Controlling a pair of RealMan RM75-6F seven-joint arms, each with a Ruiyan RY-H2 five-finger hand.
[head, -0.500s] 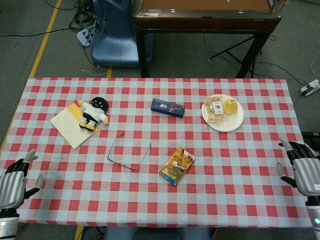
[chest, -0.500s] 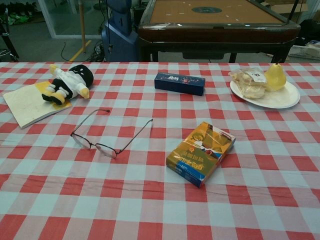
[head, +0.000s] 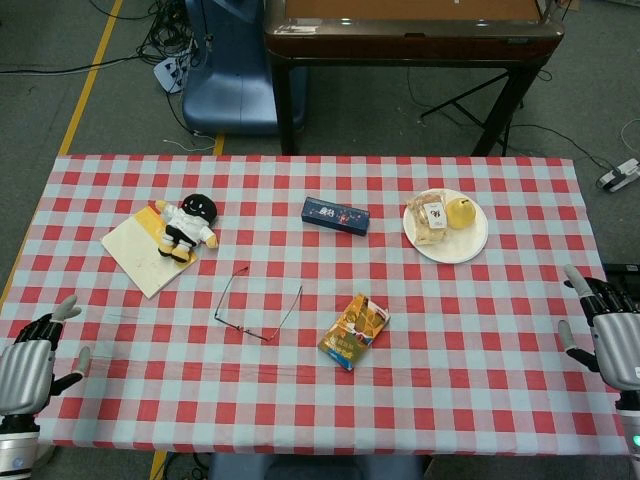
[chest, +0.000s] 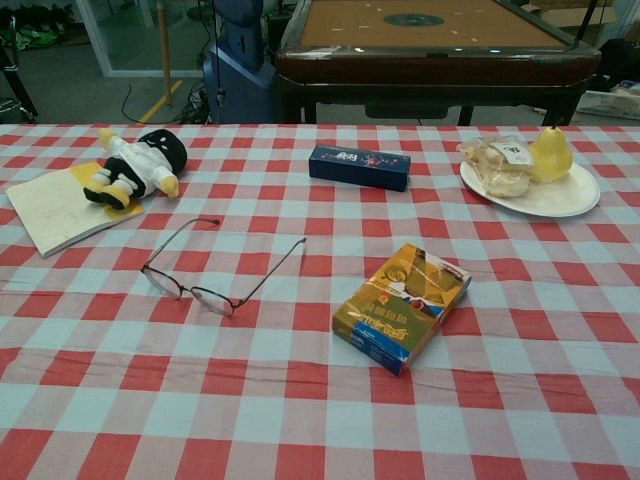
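Observation:
My left hand (head: 28, 355) hangs at the table's near-left corner with its fingers apart, holding nothing. My right hand (head: 612, 335) is at the near-right edge, also empty with spread fingers. Neither hand shows in the chest view. On the red-checked cloth lie a pair of glasses (head: 257, 303) (chest: 215, 268), an orange and blue packet (head: 354, 331) (chest: 401, 305), a dark blue box (head: 336, 215) (chest: 359, 166), and a plush doll (head: 186, 226) (chest: 137, 165) lying on a pale notebook (head: 138, 251) (chest: 53, 208).
A white plate (head: 456, 249) (chest: 560, 201) at the far right holds a yellow pear (head: 460, 211) (chest: 550, 153) and wrapped food (head: 432, 219) (chest: 496, 165). Beyond the table stand a dark wooden table (head: 410, 35) and a blue chair (head: 230, 70).
Both hands have barely moved near the table's near corners. The things on the cloth have not moved.

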